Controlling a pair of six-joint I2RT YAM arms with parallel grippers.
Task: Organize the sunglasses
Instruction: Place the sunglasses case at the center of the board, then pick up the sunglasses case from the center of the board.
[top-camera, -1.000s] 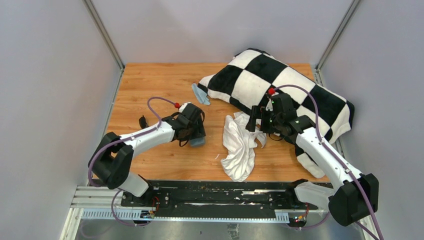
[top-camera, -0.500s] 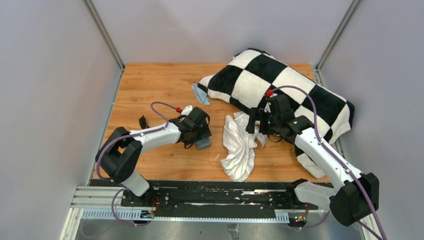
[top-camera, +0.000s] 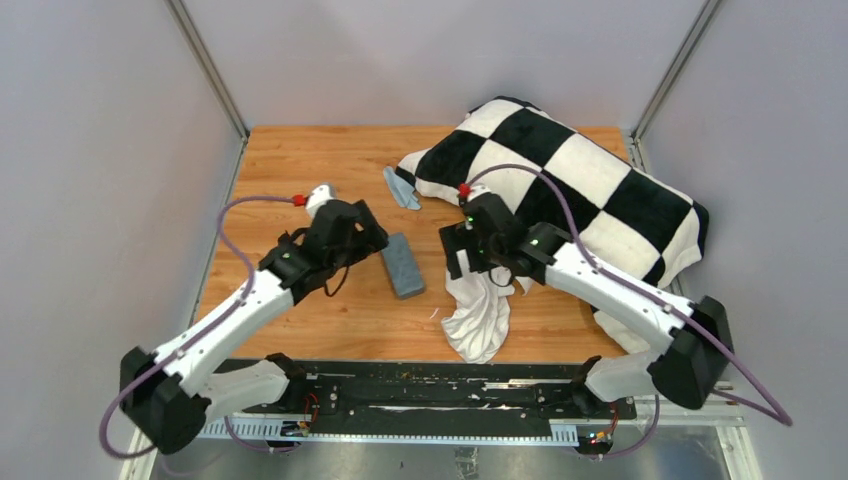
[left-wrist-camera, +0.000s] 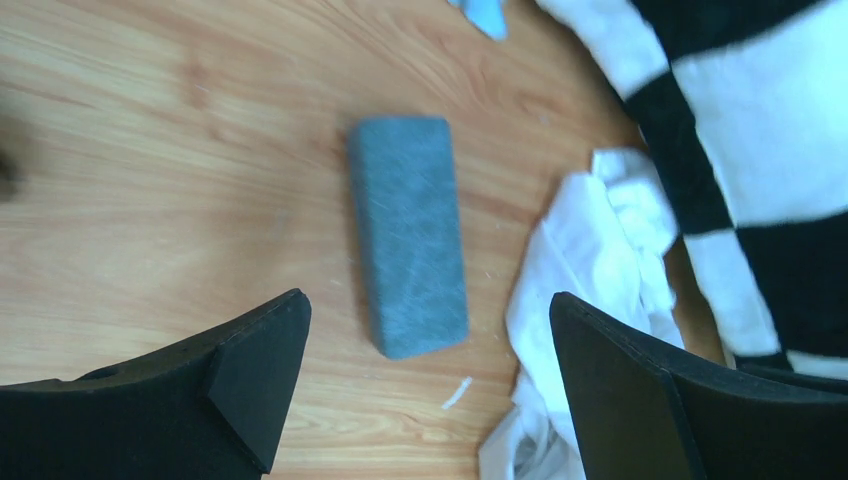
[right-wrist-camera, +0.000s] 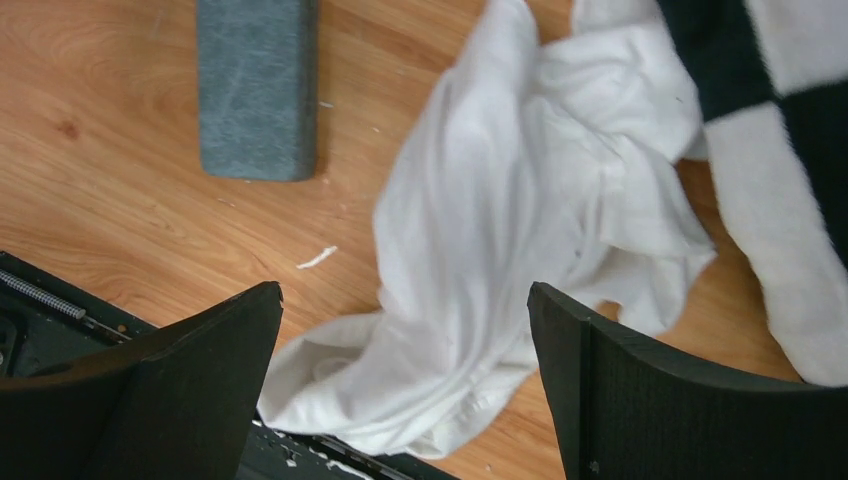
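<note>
I read both sets of jaws apart: left gripper (left-wrist-camera: 425, 300) facing the grey case (left-wrist-camera: 408, 245) on the tabletop (left-wrist-camera: 150, 150), right gripper (right-wrist-camera: 403, 290) facing the white cloth (right-wrist-camera: 500, 230).

— What surrounds the space?
— Plain grey walls (top-camera: 100, 200) on three sides, with slim metal posts (top-camera: 207, 70) in the back corners.
— And underneath?
— A wood-grain counter (top-camera: 300, 160), evenly lit, with a black rail (top-camera: 420, 385) along its near edge.
</note>
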